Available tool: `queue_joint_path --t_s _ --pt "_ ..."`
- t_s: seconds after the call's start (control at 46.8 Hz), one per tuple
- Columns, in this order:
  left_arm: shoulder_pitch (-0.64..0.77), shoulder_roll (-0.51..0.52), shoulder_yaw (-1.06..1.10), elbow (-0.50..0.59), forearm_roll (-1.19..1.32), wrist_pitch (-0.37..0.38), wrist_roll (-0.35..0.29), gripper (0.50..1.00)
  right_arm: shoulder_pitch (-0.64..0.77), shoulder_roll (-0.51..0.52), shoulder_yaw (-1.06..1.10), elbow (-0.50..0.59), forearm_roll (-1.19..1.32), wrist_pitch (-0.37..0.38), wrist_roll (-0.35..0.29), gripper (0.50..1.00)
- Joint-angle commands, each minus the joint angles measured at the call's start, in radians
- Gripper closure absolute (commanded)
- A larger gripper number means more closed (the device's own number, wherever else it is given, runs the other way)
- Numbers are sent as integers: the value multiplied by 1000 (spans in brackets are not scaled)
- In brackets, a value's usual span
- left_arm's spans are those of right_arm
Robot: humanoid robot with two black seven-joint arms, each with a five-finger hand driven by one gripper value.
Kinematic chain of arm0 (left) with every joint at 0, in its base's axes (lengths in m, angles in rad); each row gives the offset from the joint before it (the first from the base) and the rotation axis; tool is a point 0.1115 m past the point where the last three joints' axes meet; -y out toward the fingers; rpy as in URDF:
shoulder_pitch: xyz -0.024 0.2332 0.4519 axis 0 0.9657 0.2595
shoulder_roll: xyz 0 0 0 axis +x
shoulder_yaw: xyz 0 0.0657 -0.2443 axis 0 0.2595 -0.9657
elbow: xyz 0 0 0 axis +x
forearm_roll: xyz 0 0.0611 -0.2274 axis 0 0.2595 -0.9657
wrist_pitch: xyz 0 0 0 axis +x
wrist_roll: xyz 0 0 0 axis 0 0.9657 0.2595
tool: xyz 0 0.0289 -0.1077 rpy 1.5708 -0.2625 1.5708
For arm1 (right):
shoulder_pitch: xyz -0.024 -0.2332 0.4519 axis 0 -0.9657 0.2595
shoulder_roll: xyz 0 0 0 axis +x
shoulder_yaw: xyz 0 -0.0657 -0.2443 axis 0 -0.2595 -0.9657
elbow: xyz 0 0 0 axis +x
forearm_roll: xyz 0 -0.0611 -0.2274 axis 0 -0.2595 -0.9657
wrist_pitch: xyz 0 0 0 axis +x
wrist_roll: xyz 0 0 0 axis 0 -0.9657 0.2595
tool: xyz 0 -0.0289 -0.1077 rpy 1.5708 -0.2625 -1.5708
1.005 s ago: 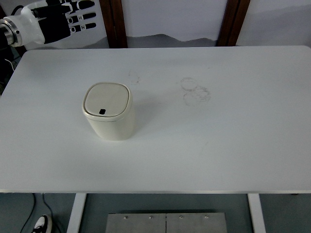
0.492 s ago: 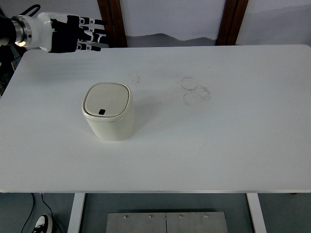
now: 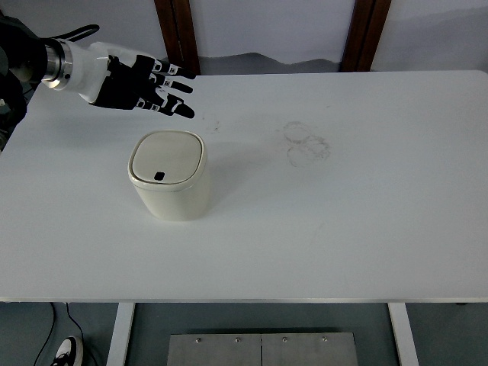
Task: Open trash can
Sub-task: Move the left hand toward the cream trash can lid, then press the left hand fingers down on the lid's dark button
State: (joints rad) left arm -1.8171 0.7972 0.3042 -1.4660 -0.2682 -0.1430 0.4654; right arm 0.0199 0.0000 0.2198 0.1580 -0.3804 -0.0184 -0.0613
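Observation:
A small cream trash can [image 3: 169, 175] stands upright on the white table [image 3: 343, 221], left of centre. Its rounded square lid is shut, with a small black button [image 3: 160, 176] near its front edge. My left hand [image 3: 145, 85], black with a white wrist, comes in from the upper left with its fingers [image 3: 174, 97] spread and holding nothing. It hovers above the table just behind the can, apart from it. The right arm is out of view.
Faint ring stains [image 3: 306, 142] mark the table right of the can. Two dark wooden posts [image 3: 174, 34] stand behind the far edge. Cables and a shoe [image 3: 65, 352] show on the floor at the lower left.
My left hand has moved from the far upper-left corner rightward and toward the can, now reaching over the table close behind the lid. The can has not moved.

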Motion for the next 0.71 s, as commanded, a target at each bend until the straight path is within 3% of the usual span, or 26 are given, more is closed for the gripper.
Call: queue_joint_path --t_s 0.0,0.342,0.684 --pt "-30 -1 24 -16 0 -26 32 500 0 0 0 0 0 0 0 505" --pt "-88 -47 124 -34 0 -50 82 500 2 0 0 0 0 0 0 505" --pt "-96 -59 193 -33 -2 -67 88 500 2 0 1 0 0 0 0 505"
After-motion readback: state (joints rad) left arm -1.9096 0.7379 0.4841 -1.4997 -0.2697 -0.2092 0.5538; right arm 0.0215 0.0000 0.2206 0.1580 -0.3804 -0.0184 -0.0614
